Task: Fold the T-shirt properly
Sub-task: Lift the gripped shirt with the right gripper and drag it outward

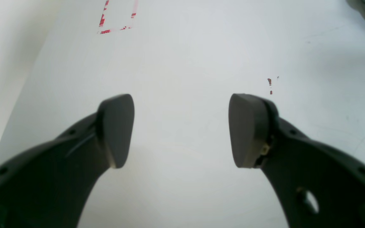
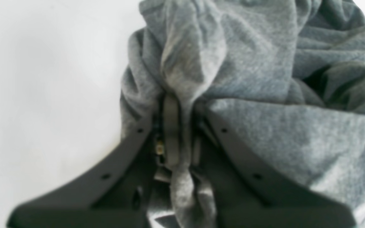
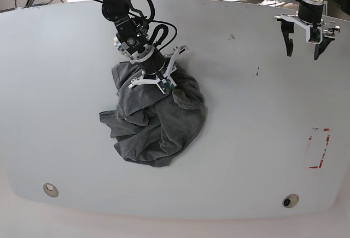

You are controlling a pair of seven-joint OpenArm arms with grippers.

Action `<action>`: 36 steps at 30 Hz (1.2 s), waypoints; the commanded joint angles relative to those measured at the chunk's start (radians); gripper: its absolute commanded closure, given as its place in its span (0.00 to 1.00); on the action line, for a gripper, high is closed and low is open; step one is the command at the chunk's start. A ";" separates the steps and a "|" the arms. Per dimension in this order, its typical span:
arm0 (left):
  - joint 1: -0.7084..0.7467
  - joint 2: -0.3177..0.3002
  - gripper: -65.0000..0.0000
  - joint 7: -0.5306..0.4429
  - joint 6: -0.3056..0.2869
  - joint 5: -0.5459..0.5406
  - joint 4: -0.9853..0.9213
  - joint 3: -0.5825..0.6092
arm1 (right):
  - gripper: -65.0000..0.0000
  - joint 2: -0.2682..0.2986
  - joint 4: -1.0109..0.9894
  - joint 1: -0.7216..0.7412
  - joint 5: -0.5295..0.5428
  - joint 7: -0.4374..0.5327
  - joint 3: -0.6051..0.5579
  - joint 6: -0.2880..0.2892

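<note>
Right claw (image 2: pixel 185 136) clamping bunched grey T-shirt (image 3: pixel 158 126) on white surface (image 3: pixel 240 167); left claw (image 1: pixel 182 131) hovering, jaws apart.

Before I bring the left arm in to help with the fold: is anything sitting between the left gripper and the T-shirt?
Nothing visible stands in the way. Between the open left gripper and the T-shirt there is only tabletop. The right gripper is closed on the shirt's fabric.

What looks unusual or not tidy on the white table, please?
The dark grey fabric T-shirt lies bunched and crumpled, not flat, with a fold pinched in the black right gripper. Worn red tape marks and a few small dark marks also stand out.
</note>
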 commanded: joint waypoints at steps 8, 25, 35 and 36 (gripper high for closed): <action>-0.008 -0.007 0.33 -0.020 0.001 -0.005 0.014 -0.002 | 1.00 0.002 0.037 0.012 0.001 0.023 0.005 0.007; -0.025 -0.008 0.33 -0.018 0.001 -0.003 0.012 0.013 | 1.00 0.009 0.184 0.006 0.009 0.006 0.017 -0.002; -0.026 -0.010 0.32 -0.014 -0.001 0.000 0.015 0.034 | 1.00 0.027 0.270 0.015 0.011 0.019 0.086 -0.006; -0.027 -0.010 0.32 -0.014 -0.001 0.000 0.014 0.036 | 1.00 0.028 0.275 0.017 0.011 0.018 0.094 -0.006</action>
